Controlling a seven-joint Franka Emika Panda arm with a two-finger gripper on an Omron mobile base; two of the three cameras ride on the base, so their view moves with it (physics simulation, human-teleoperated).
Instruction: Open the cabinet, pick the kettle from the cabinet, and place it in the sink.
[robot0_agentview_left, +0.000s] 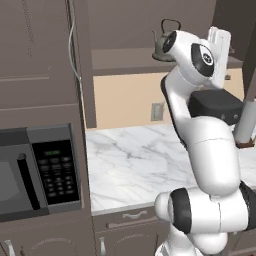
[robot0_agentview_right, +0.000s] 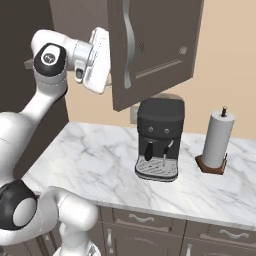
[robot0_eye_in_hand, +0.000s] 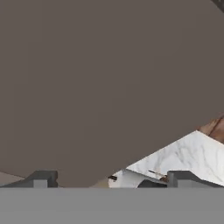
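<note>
The cabinet (robot0_agentview_left: 120, 59) stands open, its inner shelf exposed. On that shelf sits the grey-green kettle (robot0_agentview_left: 160, 47) with its black loop handle, partly hidden behind my arm. One cabinet door (robot0_agentview_right: 155, 45) is swung out over the counter, its curved silver handle (robot0_agentview_right: 129, 45) facing the camera. My hand is raised at shelf height, right beside that door's edge. In the hand view my gripper (robot0_eye_in_hand: 113, 180) is open with nothing between its fingertips (robot0_eye_in_hand: 41, 178), and a flat grey-brown cabinet panel (robot0_eye_in_hand: 100, 78) lies close in front. The sink is out of view.
A black coffee machine (robot0_agentview_right: 159, 137) and a paper towel roll (robot0_agentview_right: 217, 140) stand on the white marble counter (robot0_agentview_left: 130, 165) below the open door. A microwave (robot0_agentview_left: 35, 170) sits in the tall unit at the left. A wall outlet (robot0_agentview_left: 157, 111) is behind the counter.
</note>
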